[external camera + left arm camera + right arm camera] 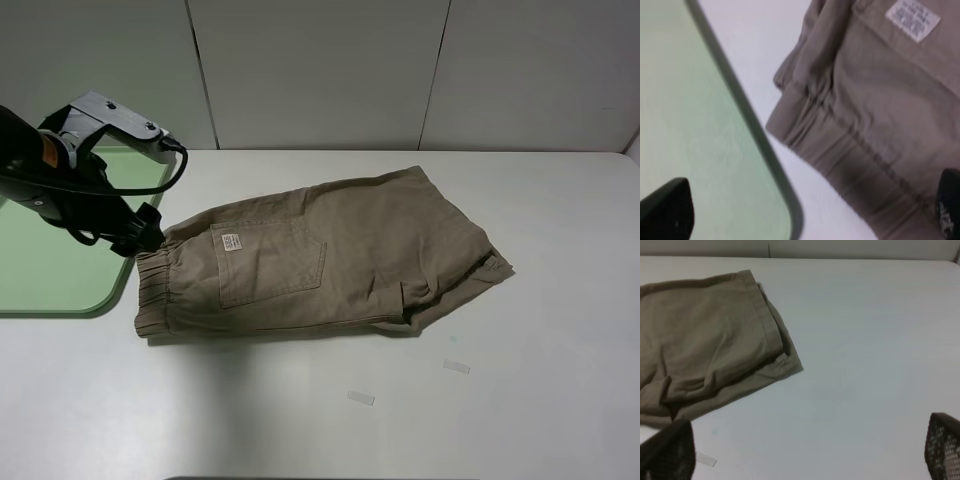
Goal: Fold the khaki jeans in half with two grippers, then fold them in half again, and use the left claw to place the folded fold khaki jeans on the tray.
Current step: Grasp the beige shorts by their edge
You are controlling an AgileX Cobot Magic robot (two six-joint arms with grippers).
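khaki shorts [330, 255] lie flat mid-frame on the table [520, 400], waistband just beside the tray [60, 280] at left. left claw [145, 230] hovers there, jaws apart, empty. right gripper [805, 450] jaws apart, empty.

left claw [808, 210] spread wide: one finger [667, 212] over the tray [705, 125], other over the khaki jeans [875, 115] waistband, white label [913, 18] showing

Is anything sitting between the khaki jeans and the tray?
Nothing visible does. The khaki jeans lie right beside the tray, only bare table between; the open left claw hangs above that gap, by the waistband.
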